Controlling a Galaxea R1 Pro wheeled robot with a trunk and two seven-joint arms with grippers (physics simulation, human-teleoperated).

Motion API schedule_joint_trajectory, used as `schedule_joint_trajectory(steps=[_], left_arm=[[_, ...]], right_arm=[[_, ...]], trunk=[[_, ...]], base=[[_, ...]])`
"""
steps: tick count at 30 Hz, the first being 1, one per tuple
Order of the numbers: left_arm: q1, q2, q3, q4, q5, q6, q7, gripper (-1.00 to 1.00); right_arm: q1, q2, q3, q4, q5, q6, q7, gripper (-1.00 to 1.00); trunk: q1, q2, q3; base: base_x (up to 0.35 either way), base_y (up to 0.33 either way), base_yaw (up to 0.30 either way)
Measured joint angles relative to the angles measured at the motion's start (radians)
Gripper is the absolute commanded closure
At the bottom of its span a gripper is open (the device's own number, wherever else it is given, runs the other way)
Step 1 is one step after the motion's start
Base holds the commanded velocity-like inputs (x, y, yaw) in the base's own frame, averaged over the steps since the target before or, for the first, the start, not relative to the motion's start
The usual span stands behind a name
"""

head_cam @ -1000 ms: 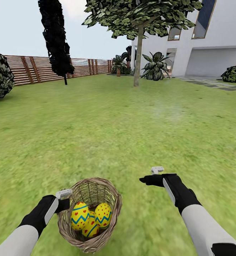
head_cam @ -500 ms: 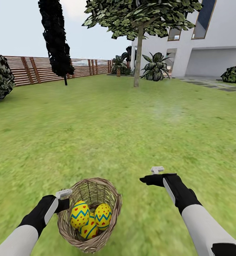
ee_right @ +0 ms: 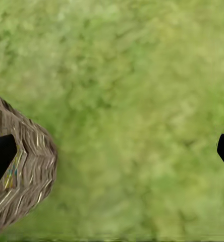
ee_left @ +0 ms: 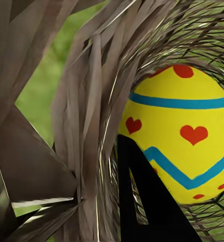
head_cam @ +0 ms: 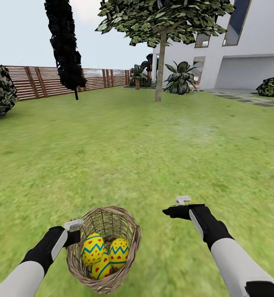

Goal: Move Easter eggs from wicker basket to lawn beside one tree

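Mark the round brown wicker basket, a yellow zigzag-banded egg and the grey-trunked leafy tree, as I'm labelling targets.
Round brown wicker basket [head_cam: 132, 241]: head view, right rim.
Yellow zigzag-banded egg [head_cam: 92, 248]: head view, left egg's middle.
Grey-trunked leafy tree [head_cam: 160, 70]: head view, mid-trunk.

Left hand [head_cam: 74, 235] closed — right hand [head_cam: 169, 211] spread wide.

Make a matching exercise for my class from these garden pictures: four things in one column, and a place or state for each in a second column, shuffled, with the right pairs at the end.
Things
1. Easter eggs
2. left gripper
3. right gripper
4. tree

Places or states
A. far across the lawn, near the white house
B. over bare grass, holding nothing
C. inside the wicker basket
D. at the basket's rim, on the robot's left side

Pairs: 1-C, 2-D, 3-B, 4-A
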Motion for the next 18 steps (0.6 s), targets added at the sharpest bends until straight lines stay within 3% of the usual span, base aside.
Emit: schedule_joint_trajectory(steps=[3,6,8,12,18], left_arm=[[0.0,0.001,0.0,0.0,-0.003,0.0,0.002,1.0],[0.0,0.001,0.001,0.0,-0.001,0.001,0.001,1.0],[0.0,0.002,0.002,0.0,-0.002,0.002,0.001,1.0],[0.0,0.002,0.003,0.0,-0.001,0.001,0.0,1.0],[0.0,0.001,0.002,0.0,-0.002,0.002,0.001,1.0]], right_arm=[[0.002,0.003,0.001,0.155,0.005,-0.114,-0.001,-1.0],[0.008,-0.011,0.004,0.442,0.007,-0.375,-0.038,-1.0],[0.045,-0.009,0.008,0.602,0.013,-0.538,-0.045,-1.0],[0.197,-0.012,0.007,0.655,0.016,-0.682,-0.044,-1.0],[0.239,-0.014,0.006,0.661,0.014,-0.712,-0.044,-1.0]], trunk=[[-0.011,0.021,0.009],[-0.023,0.042,0.019],[-0.031,0.056,0.025],[-0.046,0.084,0.037],[-0.069,0.126,0.056]], base=[[0.0,0.0,0.0],[0.0,0.0,0.0],[0.0,0.0,0.0],[0.0,0.0,0.0],[0.0,0.0,0.0]])
